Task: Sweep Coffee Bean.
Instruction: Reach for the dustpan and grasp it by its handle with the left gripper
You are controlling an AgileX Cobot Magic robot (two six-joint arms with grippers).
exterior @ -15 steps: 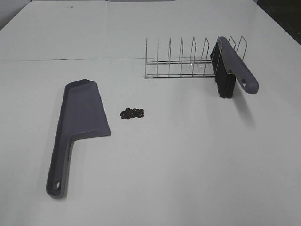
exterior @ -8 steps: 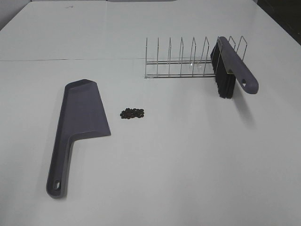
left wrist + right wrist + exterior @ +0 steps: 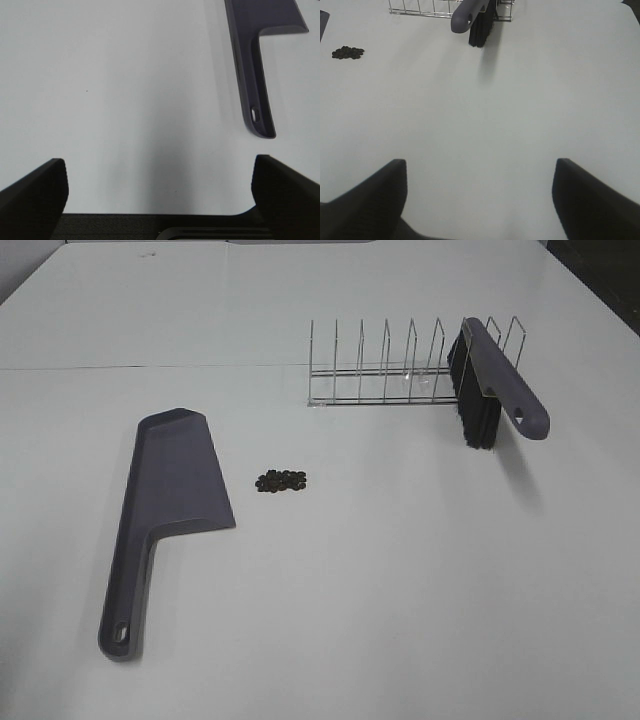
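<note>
A small heap of dark coffee beans (image 3: 281, 481) lies on the white table just right of a grey-purple dustpan (image 3: 170, 500) that lies flat, handle towards the front. A grey-purple brush (image 3: 497, 380) with black bristles leans in a wire rack (image 3: 385, 375) at the back right. Neither gripper shows in the exterior view. In the left wrist view my left gripper (image 3: 157, 160) is open and empty over bare table, with the dustpan handle (image 3: 255, 85) beside it. In the right wrist view my right gripper (image 3: 480, 162) is open and empty, well short of the brush (image 3: 475, 15) and the beans (image 3: 348, 52).
The wire rack (image 3: 420, 7) has several upright dividers, and the brush stands in its right end. The white table (image 3: 400, 570) carries nothing else. A seam in the tabletop runs across the back behind the rack.
</note>
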